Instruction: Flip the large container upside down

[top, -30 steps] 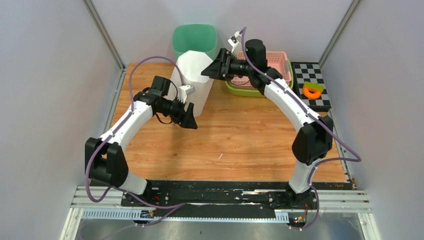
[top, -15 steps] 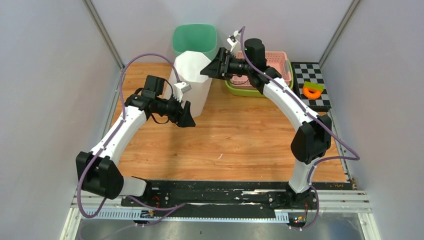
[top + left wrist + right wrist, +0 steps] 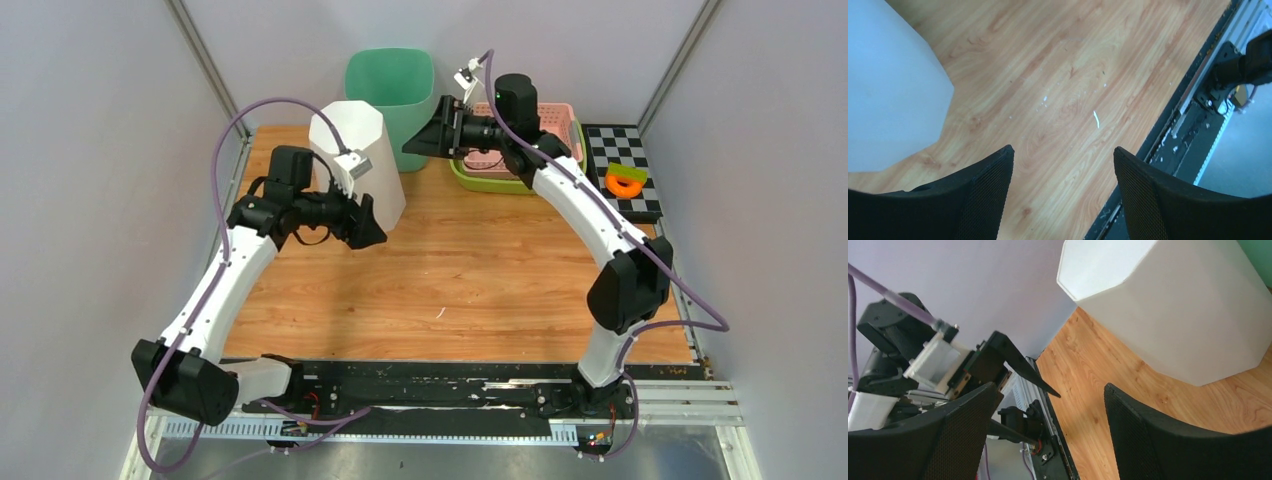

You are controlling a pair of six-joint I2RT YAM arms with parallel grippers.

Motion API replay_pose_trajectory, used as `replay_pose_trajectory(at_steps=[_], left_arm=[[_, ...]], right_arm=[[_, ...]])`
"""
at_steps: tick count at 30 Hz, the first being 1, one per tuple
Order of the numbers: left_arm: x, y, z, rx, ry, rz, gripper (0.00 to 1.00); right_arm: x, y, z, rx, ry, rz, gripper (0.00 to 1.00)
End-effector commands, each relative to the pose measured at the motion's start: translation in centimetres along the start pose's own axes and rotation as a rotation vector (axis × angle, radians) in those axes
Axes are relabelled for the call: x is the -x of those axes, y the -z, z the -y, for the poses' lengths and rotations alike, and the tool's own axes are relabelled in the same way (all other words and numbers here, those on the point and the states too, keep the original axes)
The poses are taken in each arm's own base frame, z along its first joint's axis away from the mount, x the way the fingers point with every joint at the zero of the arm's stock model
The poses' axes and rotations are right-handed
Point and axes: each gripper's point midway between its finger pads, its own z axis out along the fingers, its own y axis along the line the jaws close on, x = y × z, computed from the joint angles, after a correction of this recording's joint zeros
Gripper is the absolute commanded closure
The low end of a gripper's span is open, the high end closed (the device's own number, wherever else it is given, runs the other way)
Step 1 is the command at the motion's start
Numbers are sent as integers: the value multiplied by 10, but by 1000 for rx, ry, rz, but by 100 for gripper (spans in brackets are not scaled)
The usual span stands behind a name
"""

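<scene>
Top external view: the wooden desk [image 3: 480, 270] fills the middle, with both white arms reaching from its near edge toward the far side. The large white container [image 3: 358, 165] stands on the desk at about 11 o'clock, its octagonal end facing up; whether that end is open or closed I cannot tell. Just behind it, at 12 o'clock, is a green bin [image 3: 392, 85]. At 1 o'clock a pink basket [image 3: 555, 118] sits inside a lime tray [image 3: 488, 182], and at 2 o'clock lies a checkered board [image 3: 630, 150]. The left tool [image 3: 366, 225] hangs just beside the container at its 5 o'clock side, released; in the left wrist view its jaws stand wide over bare wood, with the container's wall off to the left and not between them. The right tool [image 3: 420, 142] is at the container's 2 o'clock, also released and empty, apart from the wall, which the right wrist view shows beyond its fingers [image 3: 1158, 440]. A small orange and green ring [image 3: 627, 181] rests on the checkered board.
</scene>
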Motion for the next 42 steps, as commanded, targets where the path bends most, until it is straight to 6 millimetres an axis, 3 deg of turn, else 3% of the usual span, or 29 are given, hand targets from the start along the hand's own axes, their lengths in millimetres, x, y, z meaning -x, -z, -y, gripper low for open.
replay_pose_trajectory(at_steps=[1,6,12,17,22,27,36,42], left_arm=[[54,25,0,86,-101,145,22],[105,48,-9,210,-181,281,1],[141,52,-18,247,-198,344,0],[161,48,-41,339,-214,371,0],[176,37,-75,438,-213,371,0],[182,21,-93,463,-234,359,0],[161,-19,-122,517,-262,239,0],[160,-30,-137,575,-261,228,0]], right_arm=[[-10,32,-35,55,128,-35,17],[-26,71,-25,9,245,-41,12],[-37,136,-6,-58,333,18,4],[-55,169,0,-87,388,39,2],[-76,178,-8,-53,468,35,1],[-89,179,-15,9,501,39,0],[-104,177,-14,72,498,29,0],[-109,177,-18,120,498,30,0]])
